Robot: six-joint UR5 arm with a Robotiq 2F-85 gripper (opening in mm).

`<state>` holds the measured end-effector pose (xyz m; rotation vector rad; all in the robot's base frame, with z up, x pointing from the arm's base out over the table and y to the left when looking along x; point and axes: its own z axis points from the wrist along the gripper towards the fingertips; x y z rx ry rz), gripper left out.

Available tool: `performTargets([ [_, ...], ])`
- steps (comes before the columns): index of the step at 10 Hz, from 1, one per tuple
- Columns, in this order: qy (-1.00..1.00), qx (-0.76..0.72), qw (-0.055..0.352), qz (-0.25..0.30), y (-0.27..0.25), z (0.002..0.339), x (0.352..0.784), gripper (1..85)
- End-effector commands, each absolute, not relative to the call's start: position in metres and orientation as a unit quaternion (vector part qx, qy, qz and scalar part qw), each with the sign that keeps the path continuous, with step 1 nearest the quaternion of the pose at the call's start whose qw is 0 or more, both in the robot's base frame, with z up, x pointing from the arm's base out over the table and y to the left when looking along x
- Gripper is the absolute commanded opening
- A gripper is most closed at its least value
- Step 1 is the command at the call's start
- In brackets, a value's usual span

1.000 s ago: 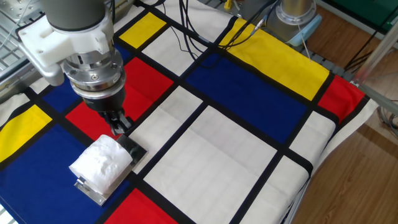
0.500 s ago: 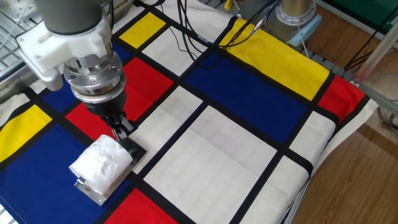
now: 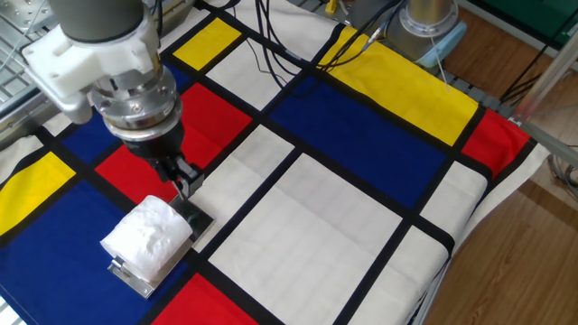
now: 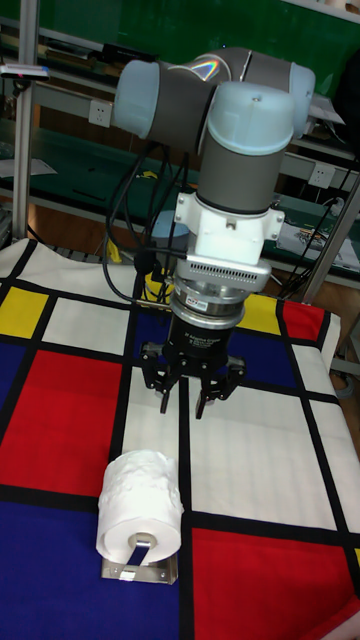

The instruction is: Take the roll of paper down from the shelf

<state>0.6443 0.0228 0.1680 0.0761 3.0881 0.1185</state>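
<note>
Red, blue, yellow and white blocks with black bands cover the tablecloth (image 3: pixel 343 208), with cables (image 3: pixel 298 41) at the top of the fixed view. Only the tall fixed view shows the roll's hollow core and the gripper (image 4: pixel 186 400) with its two fingers spread apart, holding nothing; the fixed view hides the gap. The roll of paper (image 3: pixel 149 236) lies on its side on the shelf (image 3: pixel 135 278) at lower left, its long axis running from the lower-left corner toward the gripper (image 3: pixel 187 186). Compared with a second ago, the arm has shifted slightly up and away; the roll is unmoved.
</note>
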Motion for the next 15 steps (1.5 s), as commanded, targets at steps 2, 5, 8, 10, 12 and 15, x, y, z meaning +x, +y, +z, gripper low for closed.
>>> performTargets([
  [2, 0.999, -0.001, 0.022, 0.037, 0.02, 0.172, 0.638, 51.3],
  [5, 0.998, -0.015, 0.026, 0.049, 0.026, 0.172, 0.639, 56.3],
  [8, 0.999, -0.018, 0.027, 0.043, 0.023, 0.172, 0.64, 56.3],
  [10, 0.999, -0.017, 0.025, 0.043, 0.022, 0.172, 0.641, 56.7],
  [12, 0.998, -0.03, 0.019, 0.046, 0.015, 0.168, 0.657, 58.0],
  [15, 0.999, -0.039, 0.007, 0.026, 0.001, 0.16, 0.679, 58.0],
])
